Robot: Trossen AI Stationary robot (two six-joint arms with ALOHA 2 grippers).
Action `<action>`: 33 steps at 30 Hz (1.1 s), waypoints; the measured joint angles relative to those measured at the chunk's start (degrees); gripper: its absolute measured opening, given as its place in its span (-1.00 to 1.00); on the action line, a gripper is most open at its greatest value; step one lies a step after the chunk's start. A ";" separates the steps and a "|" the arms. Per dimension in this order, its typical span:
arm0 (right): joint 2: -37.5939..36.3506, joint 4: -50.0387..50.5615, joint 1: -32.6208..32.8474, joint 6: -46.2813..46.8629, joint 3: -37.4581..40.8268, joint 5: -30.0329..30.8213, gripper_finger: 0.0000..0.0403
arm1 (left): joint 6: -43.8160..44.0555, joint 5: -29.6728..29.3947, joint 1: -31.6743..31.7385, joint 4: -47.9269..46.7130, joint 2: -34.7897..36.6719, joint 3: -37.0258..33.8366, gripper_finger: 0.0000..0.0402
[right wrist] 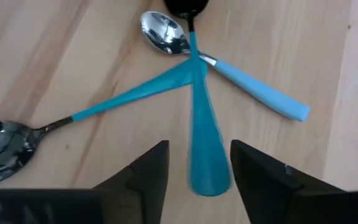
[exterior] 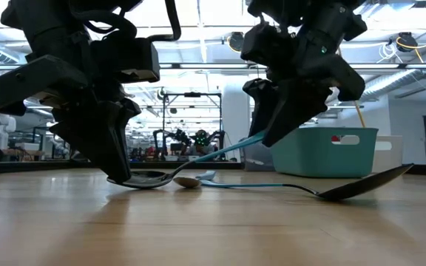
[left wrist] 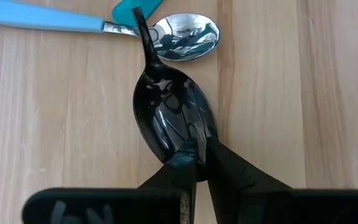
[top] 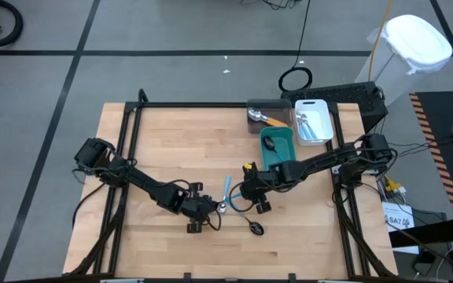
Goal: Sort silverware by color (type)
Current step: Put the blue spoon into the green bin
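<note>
My left gripper (left wrist: 199,163) is shut on a black spoon (left wrist: 173,115) with a teal handle. The bowl is low at the table and the handle (exterior: 228,150) slants up toward my right gripper (right wrist: 199,163). That gripper is open, one finger on either side of the handle's wide free end (right wrist: 209,168). Whether a finger touches the handle, I cannot tell. A light-blue-handled spoon (right wrist: 253,87) lies on the wood, its silver head (left wrist: 185,36) under the held spoon's neck. A second teal-handled black spoon (exterior: 357,185) lies flat nearby. My left gripper pinches the tip of the black spoon's bowl (left wrist: 188,149) between its two fingers, coming steeply from above and along the spoon. The bowl (exterior: 135,179) is at the table top and the handle rises clear, tilted up toward the right arm.
At the far right of the table stand a teal bin (top: 287,153) holding a black spoon, a white bin (top: 325,118) with light-blue utensils, and a gray bin (top: 258,104) with an orange-handled one. Bare wood lies to the left and near side (top: 156,251).
</note>
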State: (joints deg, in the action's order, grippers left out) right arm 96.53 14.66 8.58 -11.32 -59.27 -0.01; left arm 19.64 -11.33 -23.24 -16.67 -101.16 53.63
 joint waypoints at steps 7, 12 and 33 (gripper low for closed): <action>0.00 0.14 0.00 -0.34 0.00 0.02 -0.44 | 0.00 0.02 0.00 0.02 0.00 0.00 -0.83; 0.00 0.15 0.00 -0.32 0.00 0.13 -0.61 | 0.00 0.10 0.00 0.11 0.00 0.00 -0.83; -0.04 0.61 0.00 0.14 -0.02 0.22 -0.63 | 1.05 -0.66 0.33 -2.14 0.02 1.40 -0.82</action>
State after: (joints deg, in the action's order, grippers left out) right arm 96.49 15.27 8.58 -11.18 -59.29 0.21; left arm 20.69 -11.99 -22.92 -18.81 -101.14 55.03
